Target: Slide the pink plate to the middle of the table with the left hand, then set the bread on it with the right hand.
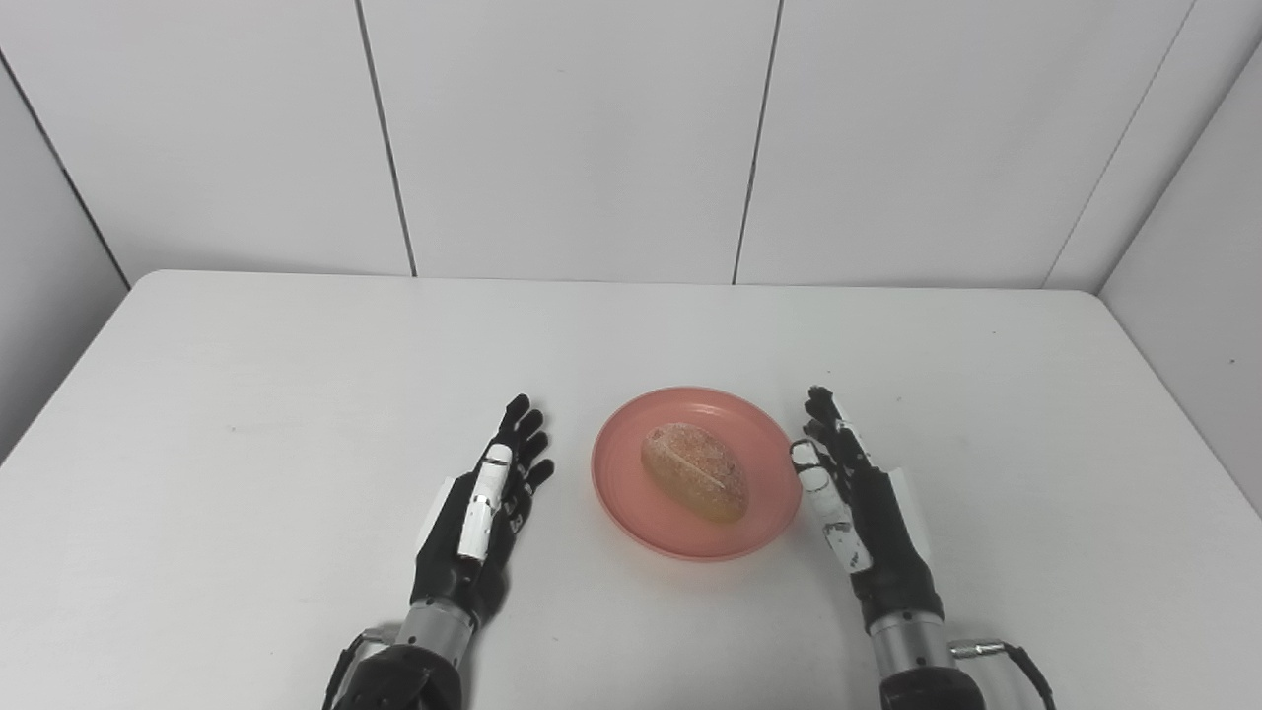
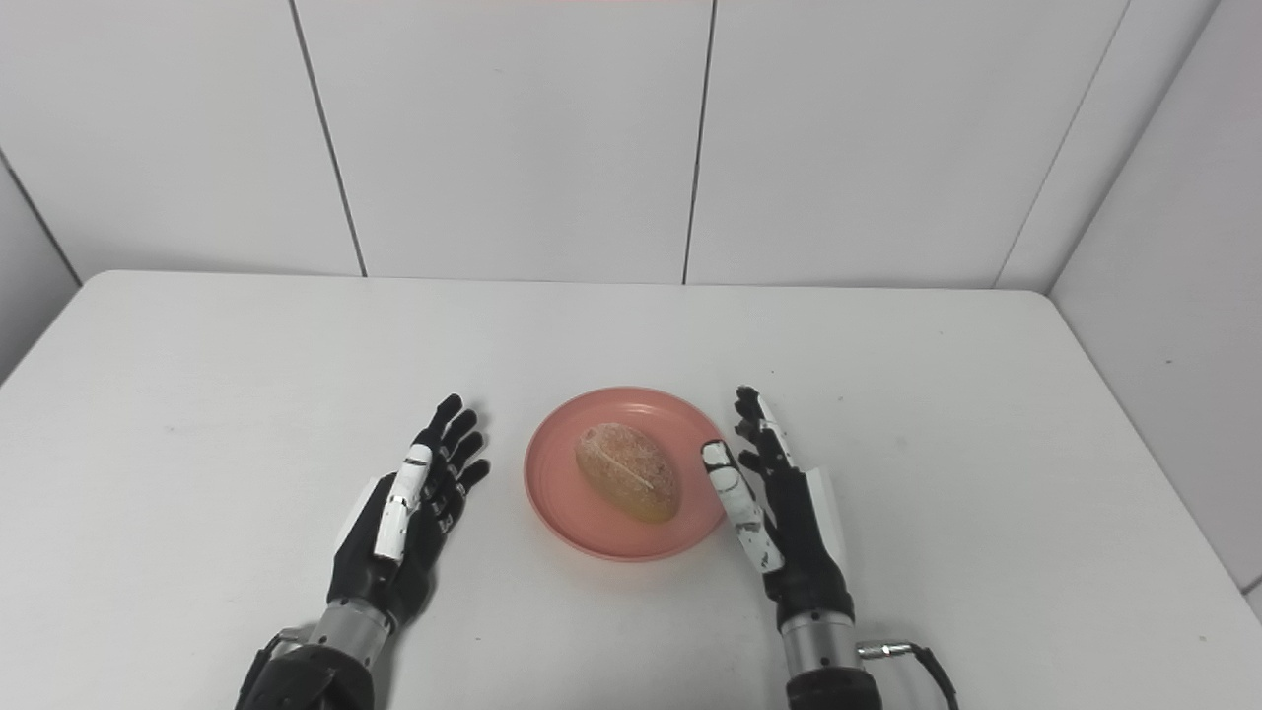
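White wall panels (image 1: 572, 138) with thin dark seams stand behind a white bench (image 1: 246, 394), and the panels turn in at both sides to close the corner.

On the left side, the left hand (image 1: 483, 513) comes up from the bottom edge. It lies low over the bench, palm turned inward to the plate, and its fingers (image 1: 523, 439) are stretched out and a little spread, pointing to about 12 o'clock. It holds nothing. A clear strip of bench lies between it and the plate, so it is near but not touching.

In the middle is the pink plate (image 1: 621, 493), round and shallow, at the centre of the bench, slightly toward the near edge. On it lies the bread (image 1: 695, 470), an oval brown loaf with one pale cut along its top. The long axis of the loaf runs from about 10 o'clock to about 4 o'clock, so the far end points up-left and the near end points down-right. The bread sits inside the plate rim, about in the centre of the plate.

On the right, the right hand (image 1: 858, 503) is just beside the plate at 3 o'clock. Its fingers (image 1: 823, 419) are also straight and apart, pointing to about 11 o'clock, and they hold nothing. The thumb is at the plate rim; I cannot tell if it touches it. A thin cable (image 1: 1016, 661) comes out at the right wrist.
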